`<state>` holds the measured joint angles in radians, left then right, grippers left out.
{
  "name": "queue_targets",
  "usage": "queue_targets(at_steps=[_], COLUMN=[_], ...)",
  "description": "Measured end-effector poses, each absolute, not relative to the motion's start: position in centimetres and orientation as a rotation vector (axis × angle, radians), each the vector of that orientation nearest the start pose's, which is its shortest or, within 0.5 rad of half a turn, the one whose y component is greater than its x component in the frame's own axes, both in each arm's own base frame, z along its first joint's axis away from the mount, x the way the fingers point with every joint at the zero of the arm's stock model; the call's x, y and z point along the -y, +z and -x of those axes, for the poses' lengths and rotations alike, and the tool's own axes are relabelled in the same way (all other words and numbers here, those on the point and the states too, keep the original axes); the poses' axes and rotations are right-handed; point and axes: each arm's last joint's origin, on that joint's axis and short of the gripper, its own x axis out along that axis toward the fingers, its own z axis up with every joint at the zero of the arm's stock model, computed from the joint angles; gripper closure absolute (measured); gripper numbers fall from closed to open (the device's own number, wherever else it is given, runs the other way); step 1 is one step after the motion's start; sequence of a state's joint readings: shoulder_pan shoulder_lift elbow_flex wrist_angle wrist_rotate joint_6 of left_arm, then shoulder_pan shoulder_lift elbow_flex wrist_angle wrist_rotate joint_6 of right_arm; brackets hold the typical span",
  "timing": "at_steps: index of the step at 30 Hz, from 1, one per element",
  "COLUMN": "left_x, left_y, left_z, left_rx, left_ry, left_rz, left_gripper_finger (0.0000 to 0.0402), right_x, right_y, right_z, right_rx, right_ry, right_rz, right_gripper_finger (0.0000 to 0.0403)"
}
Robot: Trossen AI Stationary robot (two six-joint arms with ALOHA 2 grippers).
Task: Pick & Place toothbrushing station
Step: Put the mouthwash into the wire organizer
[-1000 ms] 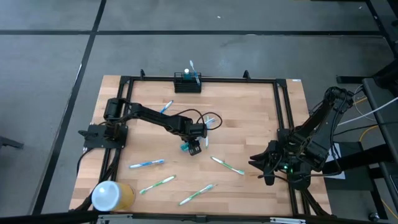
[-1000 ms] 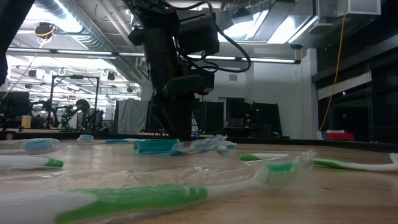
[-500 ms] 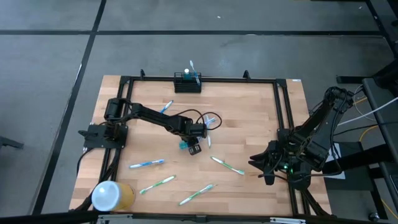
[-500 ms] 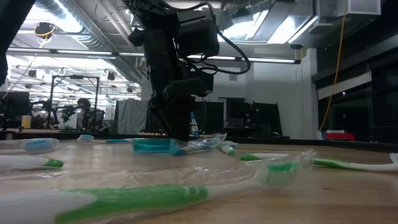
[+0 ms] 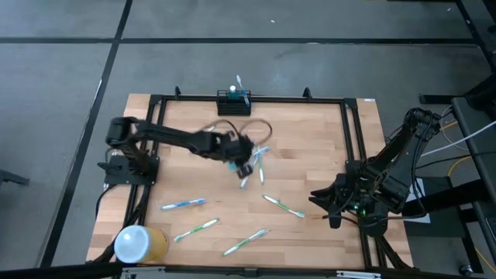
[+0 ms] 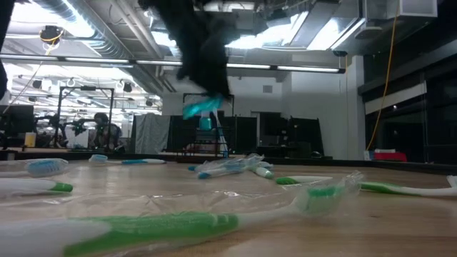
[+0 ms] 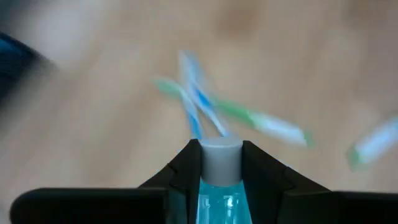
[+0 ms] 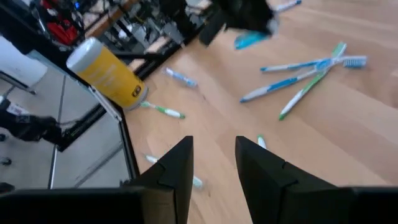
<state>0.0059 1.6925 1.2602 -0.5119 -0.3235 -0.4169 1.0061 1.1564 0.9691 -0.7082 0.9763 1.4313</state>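
The toothbrushing station (image 5: pixel 233 102), a small black slotted rack with a toothbrush standing in it, sits at the table's far edge. My left gripper (image 5: pixel 242 155) hangs above the middle of the table, shut on a small teal tube (image 6: pixel 200 107) with a grey cap (image 7: pixel 221 154). Below it lies a loose heap of blue and green toothbrushes (image 6: pixel 232 167). My right gripper (image 5: pixel 329 208) waits at the table's right edge, open, with nothing between its fingers (image 8: pixel 249 168). My left gripper pinches the teal tube by the grey cap (image 7: pixel 221 177), which sits between the fingertips. The fingers slant down from the table's left. The tube (image 6: pixel 200 107) is lifted clear of the table and tilted.
Several more toothbrushes lie on the wood: a blue one (image 5: pixel 183 204) and green ones (image 5: pixel 197 229), (image 5: pixel 245 242), (image 5: pixel 284 206) toward the near edge. A white-and-yellow cylinder (image 5: pixel 139 243) lies at the near left corner. A black frame (image 5: pixel 353 139) borders the table.
My left gripper has taken hold of the teal tube where it lay on the table, then risen quickly and swung a little toward the far edge. The tube is now lifted clear. The heap of toothbrushes shifted slightly and stays on the table.
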Motion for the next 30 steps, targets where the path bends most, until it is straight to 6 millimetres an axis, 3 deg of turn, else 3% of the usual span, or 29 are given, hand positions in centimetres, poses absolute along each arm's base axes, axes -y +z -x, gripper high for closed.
queue_targets(at_steps=[6, 9, 13, 17, 21, 25, 30], left_x=[-3.7, -4.9, -6.0, -6.9, -8.7, -10.4, -12.9], left_y=[31.8, 32.8, 30.4, 27.1, 24.7, 22.1, 20.5], left_z=[-32.5, -30.4, -28.3, -27.9, -28.2, -29.7, -31.2], left_rx=[-0.388, -0.213, -0.096, 0.084, 0.209, 0.189, 0.217], left_ry=[0.891, 1.101, 1.225, 1.293, 1.312, 1.270, 1.301], left_rz=[0.185, 0.179, 0.247, 0.338, 0.347, 0.337, 0.337], left_gripper_finger=[0.0319, 0.0319, 0.0319, 0.0319, 0.0319, 0.0319, 0.0319], right_x=[-17.2, -17.1, -17.1, -17.1, -17.2, -17.2, -17.2], right_y=[29.5, 29.5, 29.5, 29.6, 29.7, 29.7, 29.8], right_z=[-13.8, -13.8, -13.8, -13.8, -13.9, -14.0, -14.0], right_rx=[-0.346, -0.328, -0.322, -0.309, -0.285, -0.289, -0.273], right_ry=[-0.308, -0.316, -0.319, -0.325, -0.328, -0.327, -0.332], right_rz=[-0.653, -0.646, -0.648, -0.663, -0.682, -0.692, -0.718], right_gripper_finger=[0.0283, 0.0283, 0.0283, 0.0283, 0.0283, 0.0283, 0.0282])
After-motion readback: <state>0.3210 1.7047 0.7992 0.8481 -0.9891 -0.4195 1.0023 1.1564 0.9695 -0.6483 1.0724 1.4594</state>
